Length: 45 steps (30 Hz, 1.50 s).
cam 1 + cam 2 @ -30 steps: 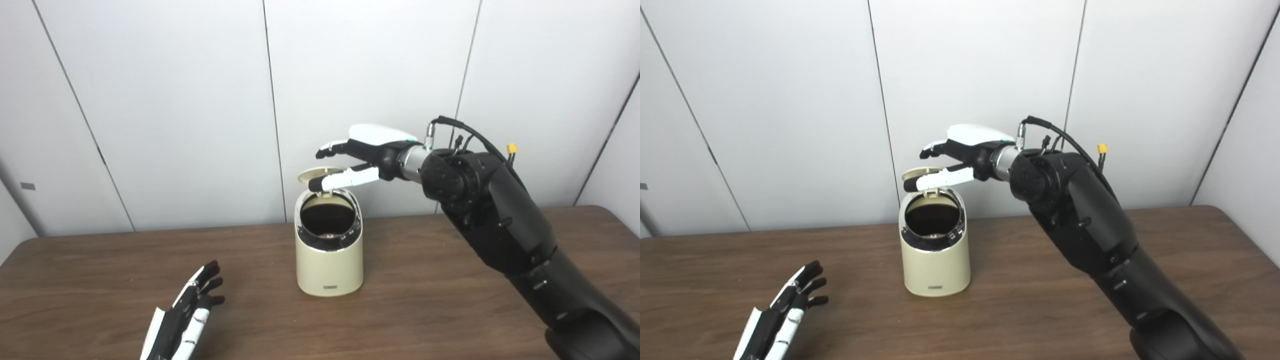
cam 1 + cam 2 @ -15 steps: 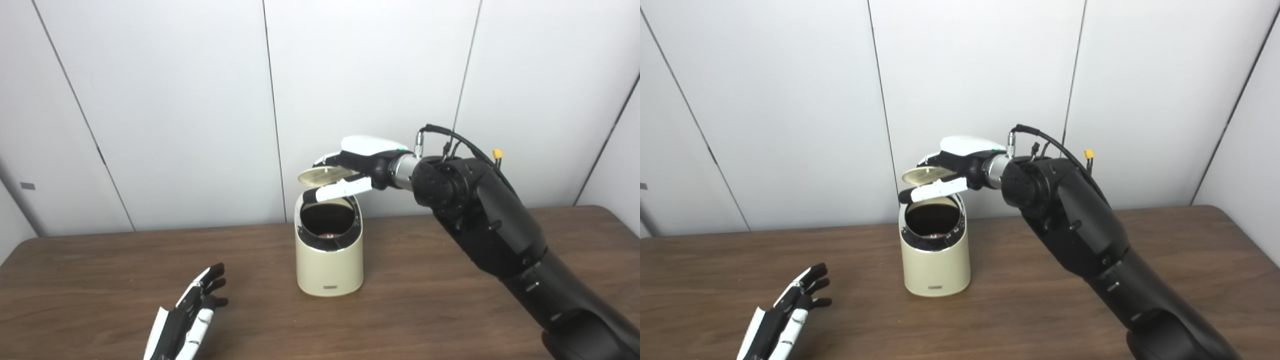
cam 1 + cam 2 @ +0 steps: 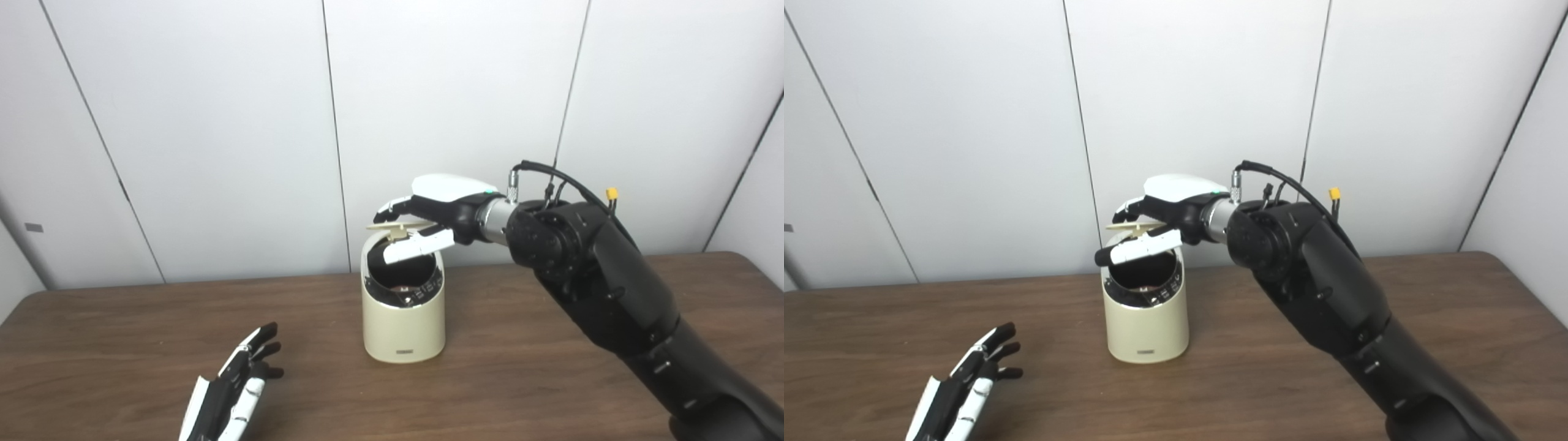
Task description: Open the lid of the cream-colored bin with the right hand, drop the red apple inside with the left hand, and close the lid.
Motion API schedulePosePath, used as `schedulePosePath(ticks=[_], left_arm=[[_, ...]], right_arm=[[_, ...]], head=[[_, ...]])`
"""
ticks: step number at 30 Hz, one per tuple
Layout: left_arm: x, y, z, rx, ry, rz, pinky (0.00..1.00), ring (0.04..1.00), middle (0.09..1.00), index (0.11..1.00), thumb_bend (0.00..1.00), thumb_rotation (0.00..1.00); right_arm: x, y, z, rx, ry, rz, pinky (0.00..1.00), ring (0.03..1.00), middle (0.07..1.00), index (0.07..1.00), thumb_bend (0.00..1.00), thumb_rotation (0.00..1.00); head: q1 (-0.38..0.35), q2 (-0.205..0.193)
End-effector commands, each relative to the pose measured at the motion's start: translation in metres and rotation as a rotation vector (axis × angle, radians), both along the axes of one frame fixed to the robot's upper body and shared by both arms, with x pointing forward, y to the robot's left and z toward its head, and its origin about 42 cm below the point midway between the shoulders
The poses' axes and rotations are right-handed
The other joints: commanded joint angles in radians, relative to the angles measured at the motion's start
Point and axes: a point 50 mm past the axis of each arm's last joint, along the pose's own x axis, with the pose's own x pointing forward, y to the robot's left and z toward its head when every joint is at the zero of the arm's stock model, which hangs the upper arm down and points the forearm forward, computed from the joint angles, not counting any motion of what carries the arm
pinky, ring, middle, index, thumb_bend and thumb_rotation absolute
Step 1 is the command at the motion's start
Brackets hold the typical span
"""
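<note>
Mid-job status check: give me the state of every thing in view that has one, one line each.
lid: partly lowered, near level, not yet shut.
cream-colored bin: upright on the table, mouth not covered.
red apple: only a reddish glimpse inside the bin.
right hand: fingers over the lid, thumb under; grip unclear.
left hand: open, empty, low over the table.

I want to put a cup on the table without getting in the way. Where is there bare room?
Bare wood lies between the left hand and the bin, and along the table behind that hand. It is crowded over the bin, where the right hand is on the lid, and under the right arm.
</note>
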Motion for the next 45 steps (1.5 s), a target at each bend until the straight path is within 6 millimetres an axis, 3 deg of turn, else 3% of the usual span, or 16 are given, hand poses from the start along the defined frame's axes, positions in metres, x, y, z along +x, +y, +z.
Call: schedulePosePath(ticks=[1,11,21,31,45], left_arm=[[0.003,-0.003,0.013,-0.012,-0.055,-0.004,0.69,0.864,0.909,0.902,0.51,0.84],[0.001,-0.005,0.018,-0.036,-0.069,-0.013,0.69,0.86,0.916,0.906,0.5,0.86],[-0.003,-0.008,0.023,-0.058,-0.066,-0.018,0.69,0.866,0.918,0.909,0.51,0.83],[-0.004,-0.011,0.026,-0.06,-0.071,-0.021,0.68,0.86,0.918,0.909,0.51,0.82],[-0.008,-0.013,0.029,-0.052,-0.065,-0.012,0.65,0.847,0.912,0.904,0.52,0.81]], right_arm=[[-0.006,-0.001,0.02,0.016,-0.058,0.007,0.9,0.934,0.884,0.852,0.8,0.99],[-0.013,-0.003,0.008,0.007,-0.044,0.019,0.96,0.943,0.885,0.861,0.78,0.99],[-0.021,-0.005,-0.006,0.015,-0.015,0.028,0.93,0.935,0.884,0.856,0.74,0.99],[-0.026,-0.01,-0.021,0.057,-0.01,0.035,0.92,0.928,0.877,0.853,0.8,0.96],[-0.04,-0.015,-0.038,0.064,-0.013,0.057,0.91,0.903,0.853,0.827,0.74,0.91]], head=[[-0.001,0.001],[0.002,0.006],[0.009,0.021],[0.018,0.029],[0.03,0.047]])
